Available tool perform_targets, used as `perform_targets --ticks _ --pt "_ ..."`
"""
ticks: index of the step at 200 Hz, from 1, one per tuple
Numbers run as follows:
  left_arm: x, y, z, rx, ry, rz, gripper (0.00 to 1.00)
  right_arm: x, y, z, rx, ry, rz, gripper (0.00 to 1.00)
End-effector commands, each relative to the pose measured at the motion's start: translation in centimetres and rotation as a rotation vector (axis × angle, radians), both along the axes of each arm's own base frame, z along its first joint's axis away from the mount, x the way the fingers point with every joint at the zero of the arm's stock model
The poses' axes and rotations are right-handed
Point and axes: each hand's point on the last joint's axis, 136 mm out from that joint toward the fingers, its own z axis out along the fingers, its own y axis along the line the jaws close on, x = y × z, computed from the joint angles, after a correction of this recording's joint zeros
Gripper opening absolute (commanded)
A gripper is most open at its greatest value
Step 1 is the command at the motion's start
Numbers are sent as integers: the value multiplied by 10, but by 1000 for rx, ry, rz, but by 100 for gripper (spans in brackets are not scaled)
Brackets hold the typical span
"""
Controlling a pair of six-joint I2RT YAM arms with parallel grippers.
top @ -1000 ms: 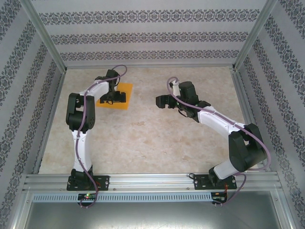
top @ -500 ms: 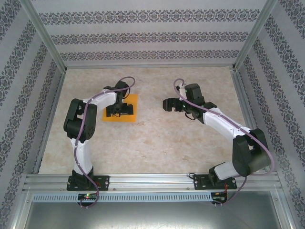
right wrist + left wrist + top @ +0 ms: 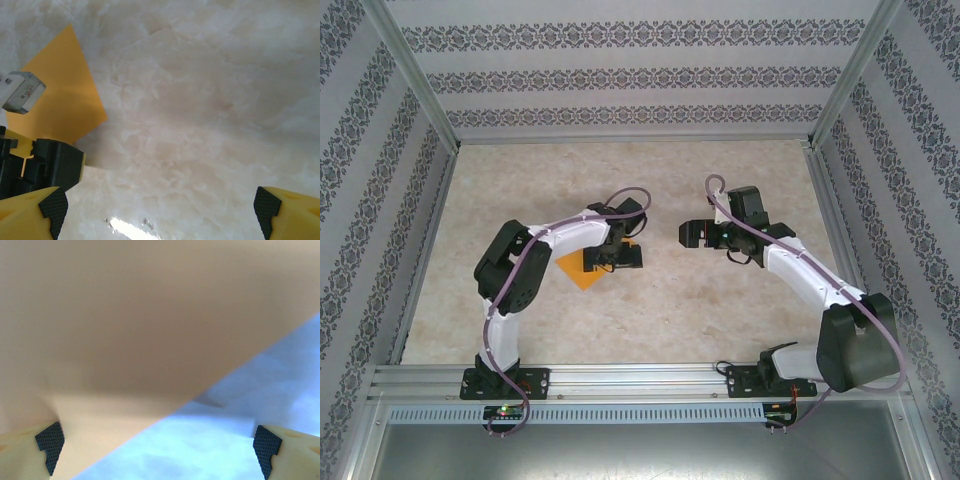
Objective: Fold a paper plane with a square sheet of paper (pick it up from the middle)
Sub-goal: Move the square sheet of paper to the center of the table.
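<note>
Gaping empty, left jaws touch the thin orange square sheet of paper (image 3: 575, 272); right jaws gape empty too.

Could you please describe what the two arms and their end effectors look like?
Both arms have white links and bulky black joints, with a mauve cable running along each. The left end effector and right end effector look black from above; the wrist views show yellow fingers tipped with black cross-hatched pads.
</note>
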Motion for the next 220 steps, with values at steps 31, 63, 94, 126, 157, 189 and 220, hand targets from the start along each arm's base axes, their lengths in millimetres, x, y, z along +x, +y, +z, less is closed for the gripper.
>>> perform_targets --ticks 31,63,94,126,157,189,220 --pt "-12 3 34 68 -61 24 100 -14 -11 2 -2 24 19 98" --pt "16 43 63 130 -190 132 100 -13 -7 6 27 21 31 98" --pt "34 76 42 121 -218 309 100 -12 -3 13 59 17 26 98" --pt "50 89 33 155 -249 399 100 -14 2 20 99 17 31 98" --pt "52 82 1 116 -182 446 100 -18 11 23 133 39 57 98" --pt "54 74 -13 117 -139 374 100 -21 13 26 132 36 70 98" --pt "43 58 -31 102 -55 234 99 -23 13 25 125 43 74 98"
